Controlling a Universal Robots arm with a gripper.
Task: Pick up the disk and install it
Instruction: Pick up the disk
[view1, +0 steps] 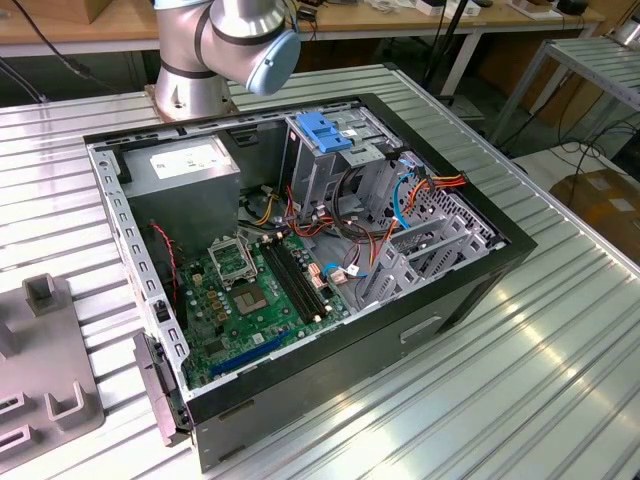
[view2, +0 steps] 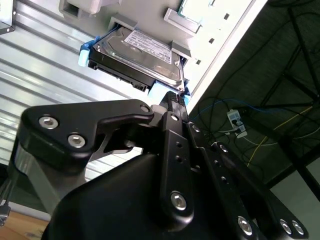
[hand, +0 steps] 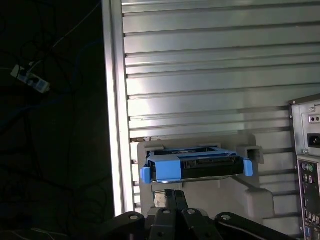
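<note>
Disk (view2: 135, 52) rests in a pale grey moulded holder (hand: 255, 200), and the pincer (hand: 173, 193) is aimed straight at its narrow edge from close by. The pincer's two black fingers (hand: 167, 200) lie drawn together side by side with nothing between them. In the first wrist view a thin gap separates their tips from the disk, so it is not gripped. In the second wrist view the disk's white label faces the camera. Blue rails (hand: 146, 174) run along both of its short sides, and its dark underside is turned toward the pincer's linkage. The holder stands on the ribbed aluminium desk (hand: 200, 75), right beside the desk's edge. Beyond that edge lie a dark floor and loose cables (hand: 30, 80). Near the holder, also on the desk, the rear panel of a computer case (view1: 470, 300) comes into the first wrist view. In the exterior view this case lies on its side with the cover off, baring a green motherboard (view1: 250, 290). A grey box with a white sticker (view1: 185, 165) and a metal cage with a blue handle (view1: 325, 130) sit inside it as well. The arm's base (view1: 190, 80) rises from the desk just behind the case.
</note>
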